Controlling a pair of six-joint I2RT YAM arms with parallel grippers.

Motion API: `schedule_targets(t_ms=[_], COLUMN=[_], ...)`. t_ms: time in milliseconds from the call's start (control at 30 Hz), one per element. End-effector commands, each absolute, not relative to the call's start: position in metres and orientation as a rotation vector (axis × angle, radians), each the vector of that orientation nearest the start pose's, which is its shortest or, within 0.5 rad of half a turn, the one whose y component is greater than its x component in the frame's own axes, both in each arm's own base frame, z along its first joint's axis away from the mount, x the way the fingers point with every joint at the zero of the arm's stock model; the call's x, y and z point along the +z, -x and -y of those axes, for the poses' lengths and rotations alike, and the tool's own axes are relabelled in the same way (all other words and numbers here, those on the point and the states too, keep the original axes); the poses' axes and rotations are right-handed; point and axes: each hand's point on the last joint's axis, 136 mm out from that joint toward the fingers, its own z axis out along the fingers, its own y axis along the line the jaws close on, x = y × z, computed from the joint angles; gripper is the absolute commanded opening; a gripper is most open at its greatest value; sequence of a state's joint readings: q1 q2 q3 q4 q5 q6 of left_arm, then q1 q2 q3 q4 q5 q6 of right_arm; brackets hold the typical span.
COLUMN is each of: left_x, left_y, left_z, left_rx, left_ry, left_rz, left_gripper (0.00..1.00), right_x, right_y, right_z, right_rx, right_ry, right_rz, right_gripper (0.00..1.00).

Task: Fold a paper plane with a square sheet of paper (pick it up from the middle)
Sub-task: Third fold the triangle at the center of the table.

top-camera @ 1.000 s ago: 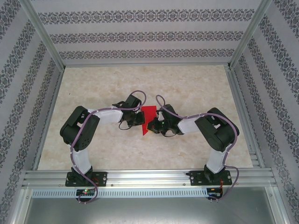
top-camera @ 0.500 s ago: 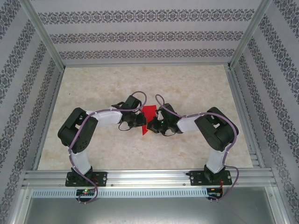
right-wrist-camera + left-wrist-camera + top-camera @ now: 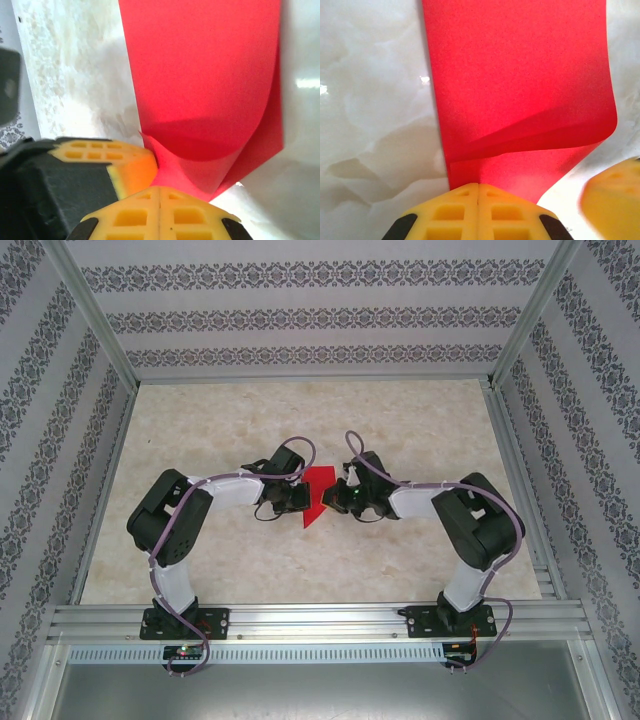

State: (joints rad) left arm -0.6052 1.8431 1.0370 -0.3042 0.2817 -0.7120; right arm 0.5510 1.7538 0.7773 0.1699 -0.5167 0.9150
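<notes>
The square sheet of paper (image 3: 317,490), count one, red, is lying partly folded near the middle of the surface (image 3: 220,420), directly between the two end effectors.

Enclosure: three patterned walls (image 3: 300,315) are closing in the far edge and both sides. An aluminium frame (image 3: 300,620) is running along the near edge and carrying both bases.

Arms, count two: the left arm (image 3: 170,530) and the right arm (image 3: 475,530) are bending inward with elbows out. Each is trailing one lilac cable (image 3: 295,445), two cables in all.

From above, the left end effector (image 3: 297,500) is meeting the sheet's left side and the right end effector (image 3: 340,498) its right side. Their black bodies are hiding both side edges of the sheet.

Left wrist view: the left end effector (image 3: 478,189) is showing two yellow fingers (image 3: 450,210) closed flat against each other. The sheet is running right up to their tips, with its upper layer curling off the lower one. One blurred yellow finger of the other arm is intruding at lower right, just beside the sheet.

Right wrist view: the right end effector (image 3: 159,192) is likewise closed, with the sheet reaching its tips and a flap arching above. The left end effector's black body and one yellow finger are blocking the lower left and touching the sheet's near corner.

Whether either pair of closed tips is pinching the sheet or only pressing it, I cannot tell.
</notes>
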Motion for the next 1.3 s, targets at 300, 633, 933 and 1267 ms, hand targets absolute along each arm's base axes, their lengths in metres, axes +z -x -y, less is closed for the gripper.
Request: schedule_targets(t_ms=[300,633,933,1267], left_x=[-0.004,-0.011,-0.014,-0.015], left_y=[-0.301,-0.298,-0.298,-0.298], left_z=[0.253,0.244,0.245,0.247], left_rx=[-0.534,-0.462,-0.461,-0.467], left_ry=[0.055,0.054,0.044,0.037], left_rz=[-2.940,-2.964,-2.975,-2.980], left_gripper=[0.03,0.02,0.01,0.00], right_x=[0.026,-0.001,0.025,0.047], right_y=[-0.309,-0.316,-0.345,-0.361], right_z=[-0.296,-0.259,-0.251,-0.241], right_rx=[1.167,0.908,0.967,0.916], right_ry=[-0.130,-0.337,-0.366,-0.311], right_rz=[-2.708,-2.799,-2.698,-2.635], right_gripper=[0.04,0.03,0.03,0.03])
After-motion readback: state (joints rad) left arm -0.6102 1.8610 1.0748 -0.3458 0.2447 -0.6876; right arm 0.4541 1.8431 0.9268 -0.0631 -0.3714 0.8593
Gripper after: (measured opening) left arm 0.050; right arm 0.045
